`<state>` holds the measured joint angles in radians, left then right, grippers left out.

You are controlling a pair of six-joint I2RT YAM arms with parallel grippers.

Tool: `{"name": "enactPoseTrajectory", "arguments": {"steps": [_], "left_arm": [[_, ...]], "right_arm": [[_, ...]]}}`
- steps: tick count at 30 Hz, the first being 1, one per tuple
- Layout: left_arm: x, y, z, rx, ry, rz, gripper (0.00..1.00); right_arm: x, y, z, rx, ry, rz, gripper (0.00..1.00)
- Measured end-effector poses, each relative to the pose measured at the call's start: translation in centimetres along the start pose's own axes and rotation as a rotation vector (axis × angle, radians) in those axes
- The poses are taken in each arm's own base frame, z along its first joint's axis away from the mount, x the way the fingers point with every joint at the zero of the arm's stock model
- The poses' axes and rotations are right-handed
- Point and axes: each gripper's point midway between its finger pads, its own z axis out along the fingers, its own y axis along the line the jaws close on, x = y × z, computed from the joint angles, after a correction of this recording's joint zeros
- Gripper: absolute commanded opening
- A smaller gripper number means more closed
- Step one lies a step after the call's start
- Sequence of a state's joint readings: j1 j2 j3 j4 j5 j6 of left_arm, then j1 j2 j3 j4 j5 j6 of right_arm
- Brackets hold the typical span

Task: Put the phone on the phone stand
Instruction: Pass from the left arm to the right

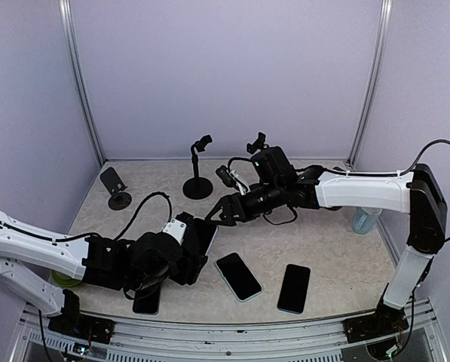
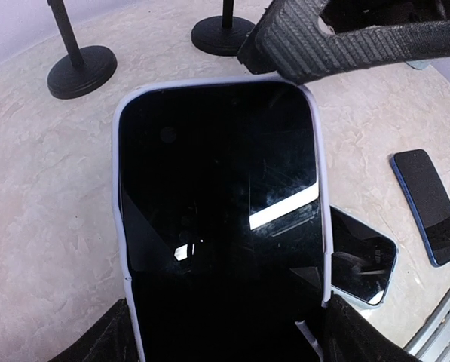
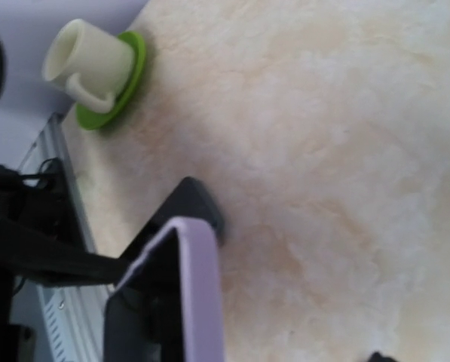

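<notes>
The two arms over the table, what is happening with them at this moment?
The left gripper holds a lilac-cased phone above the table. The right gripper has its jaws at the phone's far edge; they do not grip it yet. The phone stands at the back are empty.

left arm (image 1: 36, 245): we saw it lying low along the near left, its forearm reaching right toward the middle.
left gripper (image 1: 200, 241): it clamped the lower end of the phone (image 2: 217, 196), with one of its fingers (image 2: 108, 339) on each long edge.
right arm (image 1: 360, 188): it rose from the near right corner, bent at a high elbow and stretched left.
right gripper (image 1: 218, 213): it pointed down-left at the phone's top end, one ribbed finger (image 2: 345, 41) at that edge; its jaws stood wide open.
</notes>
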<state>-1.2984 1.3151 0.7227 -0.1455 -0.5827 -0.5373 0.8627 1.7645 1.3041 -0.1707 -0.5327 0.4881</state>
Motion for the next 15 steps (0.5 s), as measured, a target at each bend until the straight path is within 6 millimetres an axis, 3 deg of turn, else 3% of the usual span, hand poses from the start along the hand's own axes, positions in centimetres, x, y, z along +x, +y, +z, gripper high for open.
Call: {"name": "enactPoseTrajectory", "arguments": {"steps": [7, 15], "left_arm": [[0.1, -0.1, -0.7, -0.005, -0.055, 0.050, 0.68], [-0.7, -1.9, -2.1, -0.007, -0.147, 0.141, 0.68]], "right_arm": [[0.2, 1.6, -0.3, -0.063, 0.051, -0.031, 0.71], [1.4, 2.7, -0.2, -0.132, 0.126, -0.041, 0.66]]}}
